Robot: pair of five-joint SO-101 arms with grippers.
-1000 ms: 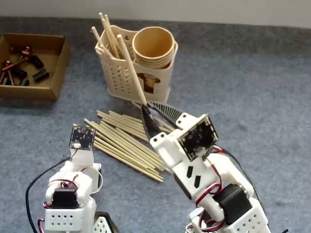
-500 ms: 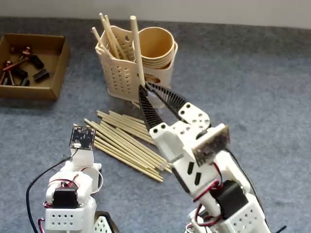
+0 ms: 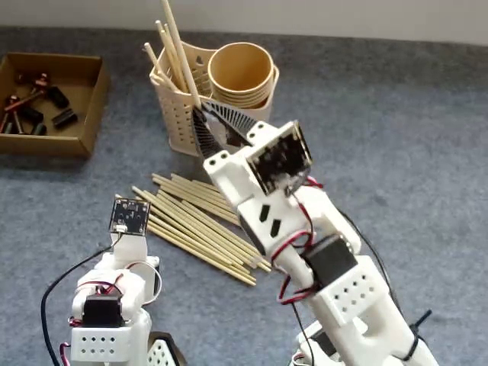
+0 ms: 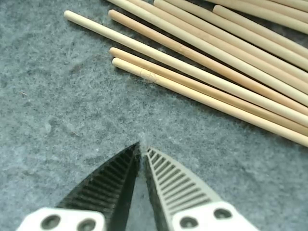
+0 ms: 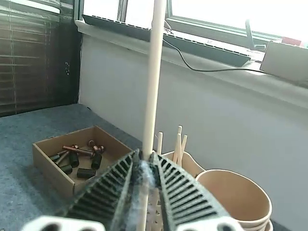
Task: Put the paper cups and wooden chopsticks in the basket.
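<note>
Wooden chopstick (image 5: 154, 72) sticks up, pinched in right hand (image 5: 145, 157).

A: Where does the light come from?
B: Daylight through the window (image 5: 211, 12). The panes glare to plain white, and the top of the upright chopstick (image 5: 153, 86) nearly merges with them.
A: And beside it?
B: The blinds (image 5: 33, 57) are dim, and the wall (image 5: 110, 82) under the sill is in soft shade.
A: Over the surface (image 3: 396, 122)?
B: Even and mild, no glare. The loose chopsticks (image 3: 202, 221) cast only thin dark lines beside themselves, as the left wrist view also shows. The cardboard box (image 3: 93, 114) is dimmer inside than along its rim.
</note>
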